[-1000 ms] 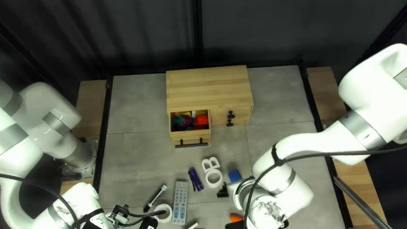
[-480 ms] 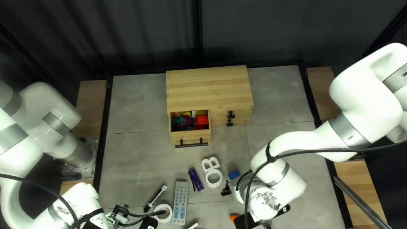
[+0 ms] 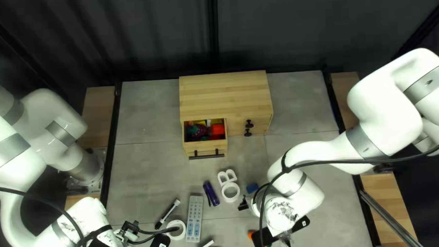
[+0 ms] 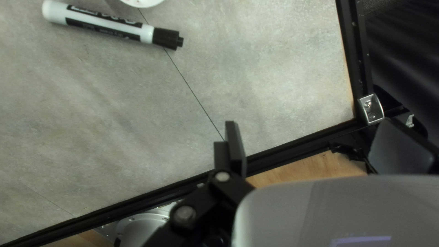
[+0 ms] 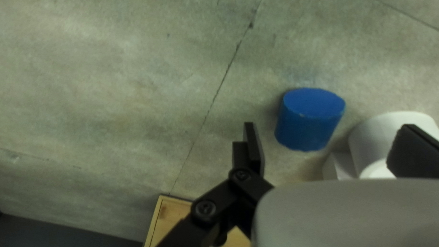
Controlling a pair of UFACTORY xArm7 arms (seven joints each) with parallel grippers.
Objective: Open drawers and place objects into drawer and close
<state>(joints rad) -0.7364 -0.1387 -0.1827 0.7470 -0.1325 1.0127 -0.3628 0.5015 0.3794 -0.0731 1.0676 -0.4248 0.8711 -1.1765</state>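
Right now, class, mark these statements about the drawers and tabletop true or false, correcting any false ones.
1. The wooden drawer with the black bar handle stands open. True.
2. A bright red object lies inside that drawer. True.
3. The right end effector is shut on the solid blue cylinder. False: its fingers stand open, not gripping it.
4. The white-and-black marker lies in the drawer. False: it lies on the grey table.
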